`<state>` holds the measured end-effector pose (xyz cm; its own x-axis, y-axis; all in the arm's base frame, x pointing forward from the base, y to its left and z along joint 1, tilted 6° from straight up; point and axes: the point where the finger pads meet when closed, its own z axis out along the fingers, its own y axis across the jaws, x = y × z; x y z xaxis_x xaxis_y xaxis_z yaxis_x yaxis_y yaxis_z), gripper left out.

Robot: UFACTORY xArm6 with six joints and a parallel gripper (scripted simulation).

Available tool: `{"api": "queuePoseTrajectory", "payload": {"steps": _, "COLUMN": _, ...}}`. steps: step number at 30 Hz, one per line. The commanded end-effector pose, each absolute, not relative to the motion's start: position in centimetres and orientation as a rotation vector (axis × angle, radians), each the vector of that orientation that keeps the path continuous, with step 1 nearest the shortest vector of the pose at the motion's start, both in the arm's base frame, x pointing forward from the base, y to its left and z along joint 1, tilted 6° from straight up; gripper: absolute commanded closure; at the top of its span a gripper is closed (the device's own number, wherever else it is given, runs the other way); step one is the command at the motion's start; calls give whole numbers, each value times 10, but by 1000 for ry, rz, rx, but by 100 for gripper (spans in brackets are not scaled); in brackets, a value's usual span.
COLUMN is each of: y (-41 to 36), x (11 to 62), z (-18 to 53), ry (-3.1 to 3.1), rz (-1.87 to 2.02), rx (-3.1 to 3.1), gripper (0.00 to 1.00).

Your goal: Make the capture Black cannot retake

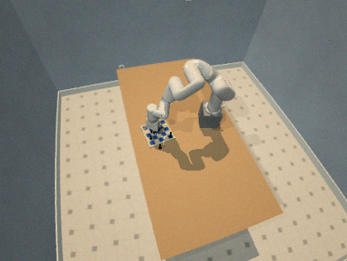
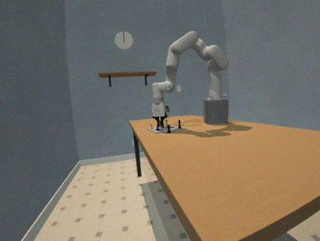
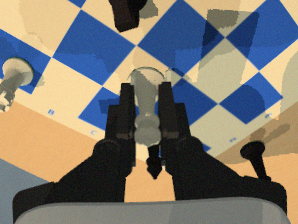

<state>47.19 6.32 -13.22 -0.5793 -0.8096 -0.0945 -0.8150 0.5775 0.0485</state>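
A small blue and cream chessboard point(image 1: 157, 134) lies near the left edge of the orange table; it also shows in the exterior view point(image 2: 163, 128). In the wrist view my gripper point(image 3: 146, 100) is shut on a white piece point(image 3: 147, 106) that stands on a cream square near the board's edge. A black piece point(image 3: 253, 156) stands on the table beside the board. A small dark piece point(image 3: 153, 160) shows below my fingers.
The arm's grey base block point(image 1: 209, 115) stands on the table to the right of the board. The table's left edge point(image 1: 136, 139) runs close beside the board. A wall shelf point(image 2: 126, 74) and a clock point(image 2: 123, 40) are on the far wall.
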Motion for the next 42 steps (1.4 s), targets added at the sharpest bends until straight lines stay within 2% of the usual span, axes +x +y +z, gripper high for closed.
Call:
{"api": "queuePoseTrajectory", "payload": {"steps": 1, "y": 63, "x": 474, "z": -131, "ry": 2732, "rz": 131, "rx": -1408, "gripper": 100}}
{"api": "queuePoseTrajectory", "payload": {"steps": 19, "y": 62, "x": 473, "z": -121, "ry": 2732, "rz": 131, "rx": -1408, "gripper": 100}}
{"api": "queuePoseTrajectory", "payload": {"steps": 32, "y": 53, "x": 472, "z": -38, "ry": 2732, "rz": 131, "rx": -1408, "gripper": 100}}
{"api": "queuePoseTrajectory", "payload": {"steps": 42, "y": 53, "x": 472, "z": -31, "ry": 2732, "rz": 131, "rx": -1408, "gripper": 100}}
